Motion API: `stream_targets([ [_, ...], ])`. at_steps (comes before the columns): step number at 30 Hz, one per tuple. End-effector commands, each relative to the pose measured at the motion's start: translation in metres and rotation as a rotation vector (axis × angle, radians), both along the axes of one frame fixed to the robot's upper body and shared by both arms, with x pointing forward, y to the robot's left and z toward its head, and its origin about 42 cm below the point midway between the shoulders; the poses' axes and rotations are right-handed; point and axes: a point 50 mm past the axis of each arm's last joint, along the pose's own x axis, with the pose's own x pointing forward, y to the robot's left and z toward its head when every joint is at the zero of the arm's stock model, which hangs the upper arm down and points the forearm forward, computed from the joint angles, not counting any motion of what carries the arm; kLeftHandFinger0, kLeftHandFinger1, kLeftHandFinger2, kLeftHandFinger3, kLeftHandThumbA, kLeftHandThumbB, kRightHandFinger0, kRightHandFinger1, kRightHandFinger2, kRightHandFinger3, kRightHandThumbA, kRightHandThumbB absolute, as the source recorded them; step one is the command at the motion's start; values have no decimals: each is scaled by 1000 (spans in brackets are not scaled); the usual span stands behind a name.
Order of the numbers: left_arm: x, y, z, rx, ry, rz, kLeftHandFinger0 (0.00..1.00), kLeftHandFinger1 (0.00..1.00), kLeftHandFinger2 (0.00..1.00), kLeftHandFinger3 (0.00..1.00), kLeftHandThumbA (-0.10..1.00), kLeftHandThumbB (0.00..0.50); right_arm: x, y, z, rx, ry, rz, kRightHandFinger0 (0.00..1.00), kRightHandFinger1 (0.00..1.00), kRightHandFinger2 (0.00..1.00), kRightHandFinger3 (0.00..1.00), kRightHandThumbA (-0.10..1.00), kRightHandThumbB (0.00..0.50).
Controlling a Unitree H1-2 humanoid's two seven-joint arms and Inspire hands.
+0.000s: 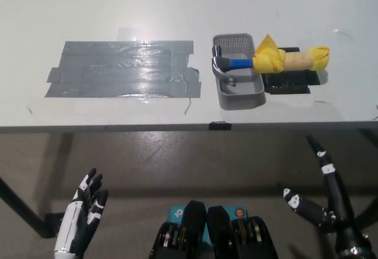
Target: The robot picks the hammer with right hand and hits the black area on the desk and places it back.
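Observation:
A hammer point(236, 64) with a steel head, blue neck and a handle wrapped in yellow cloth point(289, 59) lies across a small grey basket point(239, 96) on the white desk. Its head rests inside the basket and the wrapped handle sticks out to the right over a black taped patch. The dark taped area point(124, 68) covers the desk to the left of the basket. My black right hand point(322, 197) hangs open below the desk's front edge at the lower right, well clear of the hammer. My white left hand point(82, 211) rests open at the lower left.
The white desk point(177, 10) has its front edge point(177, 128) running across the middle of the picture, with a small black clip point(220, 125) on it. Below the edge lies brown floor, and a dark desk leg point(20, 209) slants at the lower left.

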Motion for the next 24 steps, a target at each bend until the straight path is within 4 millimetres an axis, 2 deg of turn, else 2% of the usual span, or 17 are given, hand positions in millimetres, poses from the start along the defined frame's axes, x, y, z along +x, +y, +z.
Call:
stream_targets([
  [1, 4, 3, 17, 16, -100, -14, 1000, 1000, 1000, 1000, 786, 0, 51, -5, 111, -575, -530, -203, 1000, 1000, 1000, 1000, 642, 487],
  [2, 4, 3, 17, 16, -100, -14, 1000, 1000, 1000, 1000, 783, 0, 51, -5, 111, -576, -531, -203, 1000, 1000, 1000, 1000, 642, 489],
  [4, 4, 2, 19, 18, -95, -11, 1000, 1000, 1000, 1000, 814, 13, 79, -5, 126, -695, -533, -220, 1000, 1000, 1000, 1000, 604, 500],
  [5, 5, 2, 19, 24, -96, -11, 1000, 1000, 1000, 1000, 835, 10, 89, -4, 128, -738, -536, -240, 1000, 1000, 1000, 1000, 609, 496],
  [7, 5, 2, 19, 25, -97, -11, 1000, 1000, 1000, 1000, 843, 8, 91, -4, 128, -751, -537, -246, 1000, 1000, 1000, 1000, 612, 496],
  [9, 6, 1, 20, 34, -100, -12, 1000, 1000, 1000, 1000, 861, 14, 110, -4, 132, -790, -536, -264, 1000, 1000, 1000, 1000, 561, 500],
  [11, 5, 1, 21, 29, -96, -11, 1000, 1000, 1000, 1000, 859, 19, 124, -3, 134, -817, -529, -275, 1000, 1000, 1000, 1000, 557, 500],
  [14, 5, 1, 21, 26, -97, -13, 1000, 1000, 1000, 1000, 853, 15, 130, -2, 135, -831, -529, -284, 1000, 1000, 1000, 1000, 552, 500],
  [16, 6, 2, 24, 48, -108, -10, 1000, 1000, 1000, 1000, 866, 17, 146, 1, 140, -862, -529, -306, 1000, 1000, 1000, 1000, 570, 500],
  [20, 6, 2, 24, 51, -112, -10, 1000, 1000, 1000, 1000, 869, 9, 150, 4, 141, -872, -530, -314, 1000, 1000, 1000, 1000, 548, 500],
  [21, 5, 2, 24, 50, -109, -7, 1000, 1000, 1000, 1000, 876, 16, 157, 7, 143, -887, -512, -309, 1000, 1000, 1000, 1000, 571, 488],
  [24, 6, 2, 24, 49, -118, -17, 1000, 1000, 1000, 1000, 850, 0, 167, 8, 142, -903, -501, -315, 1000, 1000, 1000, 1000, 588, 496],
])
